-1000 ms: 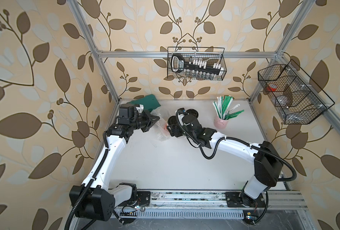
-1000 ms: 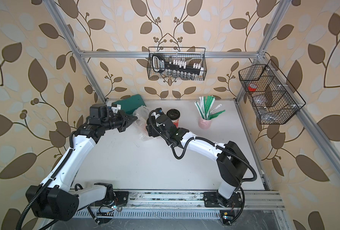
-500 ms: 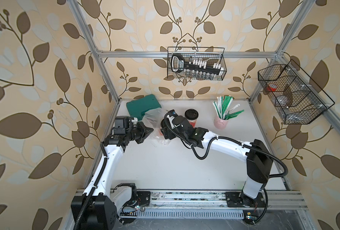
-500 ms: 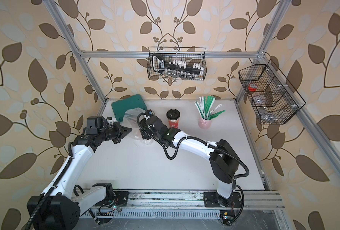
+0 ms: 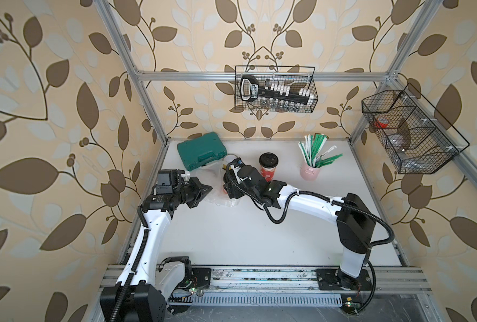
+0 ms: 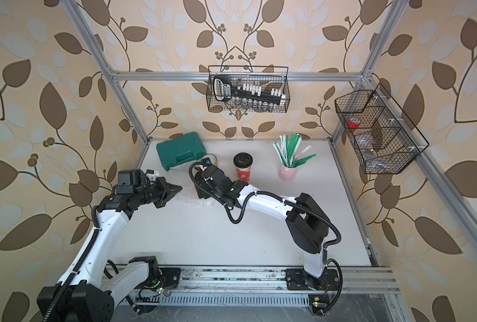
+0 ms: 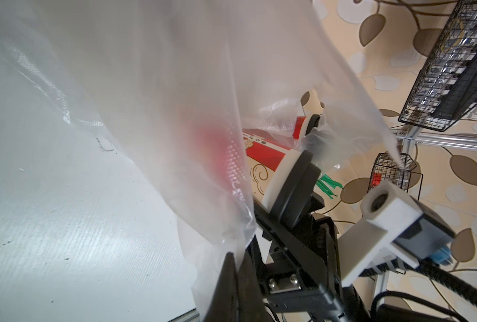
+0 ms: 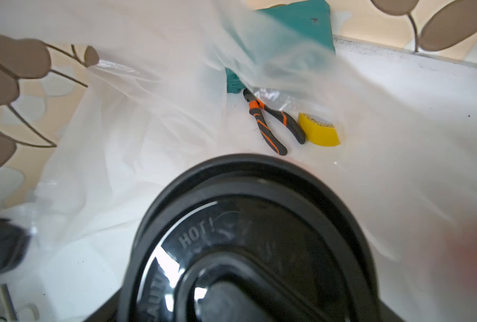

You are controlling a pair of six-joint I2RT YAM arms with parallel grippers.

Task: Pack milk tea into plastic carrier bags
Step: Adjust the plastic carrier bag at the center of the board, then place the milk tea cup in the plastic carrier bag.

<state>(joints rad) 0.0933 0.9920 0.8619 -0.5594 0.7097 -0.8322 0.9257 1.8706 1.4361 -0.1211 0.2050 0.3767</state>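
My smooth white bench [image 5: 231,237] carries the thin, crinkly, clear plastic bag [image 5: 217,195] at ten o'clock. My left pincer [image 5: 207,189] is pinched tight on the bag's edge. My right pincer [image 5: 229,191] stands wide, clamped around one tapered red paper milk tea cup [image 7: 262,156], which is tilted with its base behind the film. The other cup [image 5: 268,170] stands upright at twelve o'clock. The held cup's round black lid [image 8: 245,251] is embossed "HOT!".

The whole table [image 5: 231,237] is seen steeply from above in both top views; the plastic bag [image 7: 120,83] and one cup [image 7: 262,156] are shared, close up, by both wrist views
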